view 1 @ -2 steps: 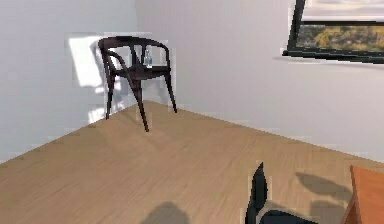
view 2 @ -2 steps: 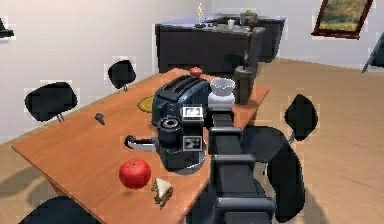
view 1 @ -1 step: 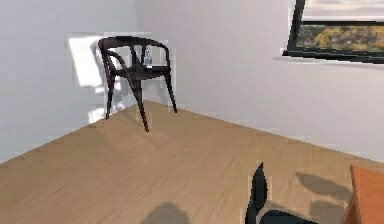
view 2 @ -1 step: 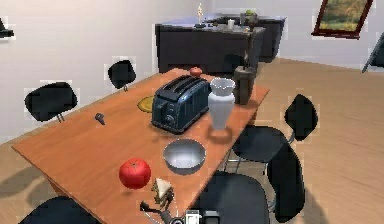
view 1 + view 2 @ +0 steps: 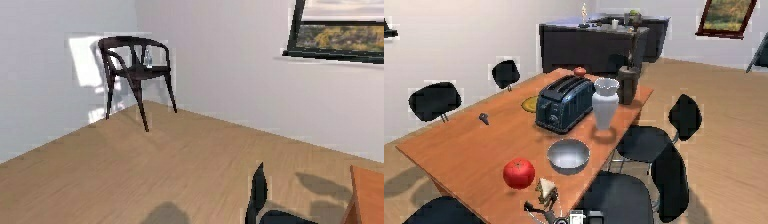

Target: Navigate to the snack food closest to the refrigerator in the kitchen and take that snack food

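A wooden table [image 5: 454, 150] runs across the lower half of the arm side view. Near its bottom centre edge we see a tan wedge [image 5: 545, 187], perhaps the snack, with its point up. The gripper [image 5: 537, 208] sits just below it at the frame's bottom edge, and we cannot tell whether it holds anything. Just left of the wedge rests a red fruit [image 5: 519, 173]. Above right is a grey bowl [image 5: 569, 155], then a white vase [image 5: 605, 103] beside a dark toaster [image 5: 564, 102] at mid-frame. Black chairs [image 5: 434, 100] ring the table, and a dark counter [image 5: 589, 42] stands at upper centre. In the forward view, a wooden chair [image 5: 140, 65] stands in a room corner at upper left, with a window [image 5: 340, 30] at upper right.
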Robot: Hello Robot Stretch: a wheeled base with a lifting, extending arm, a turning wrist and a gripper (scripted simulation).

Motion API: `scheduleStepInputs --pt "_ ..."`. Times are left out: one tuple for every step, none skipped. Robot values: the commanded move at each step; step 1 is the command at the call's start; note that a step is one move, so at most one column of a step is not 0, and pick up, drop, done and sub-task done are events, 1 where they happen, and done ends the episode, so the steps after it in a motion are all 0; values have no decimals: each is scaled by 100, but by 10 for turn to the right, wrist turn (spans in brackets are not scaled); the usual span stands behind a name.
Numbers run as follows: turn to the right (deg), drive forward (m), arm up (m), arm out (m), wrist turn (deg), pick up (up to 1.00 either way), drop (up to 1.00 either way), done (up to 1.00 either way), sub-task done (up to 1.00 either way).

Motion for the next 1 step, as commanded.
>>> scheduleStepInputs --pt "0 0 10 0 0 0 0 0 0"
